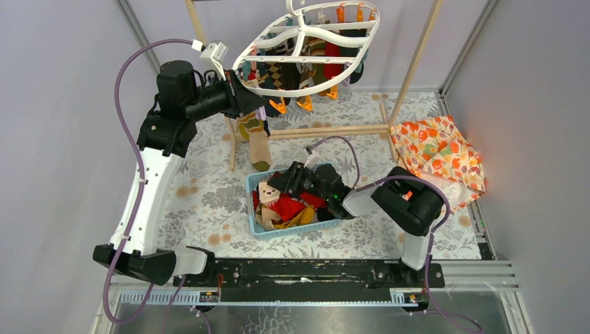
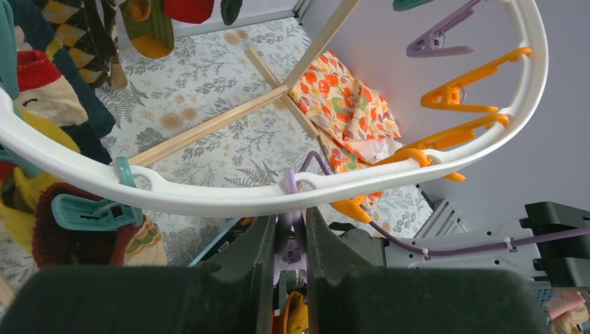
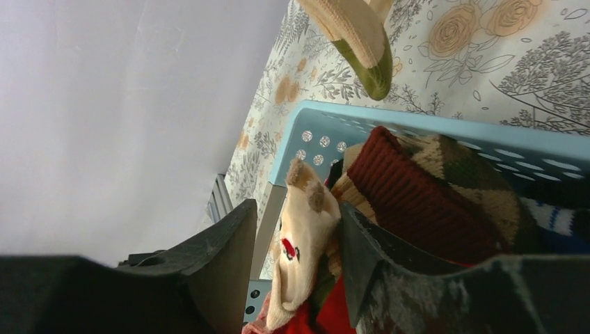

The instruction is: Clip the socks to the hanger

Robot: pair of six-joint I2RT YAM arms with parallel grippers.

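Hanger: white plastic oval w/ cross spokes & a hook on top, hanging inside the wooden frame at far centre. In the top view its long axis is running from near-left to far-right. Orange, teal & lilac clips are dangling from the rim. Several socks (argyle, red, dark) are hanging under it, toes pointing down. A tan sock w/ green toe is hanging lower at the left end, long axis roughly vertical, toe down.

L gripper is reaching up at the rim's near-left end, jaws clamped on a lilac clip just below the rim.

More socks, red & mustard among them, are lying piled in the blue basket at table centre. R gripper is dipping into the basket's left side w/ jaws apart, straddling a cream sock w/ a face. That sock is lying lengthwise btw. the fingers, touching one, w/ a gap showing beside the other.

Orange floral cloth is lying on the right.
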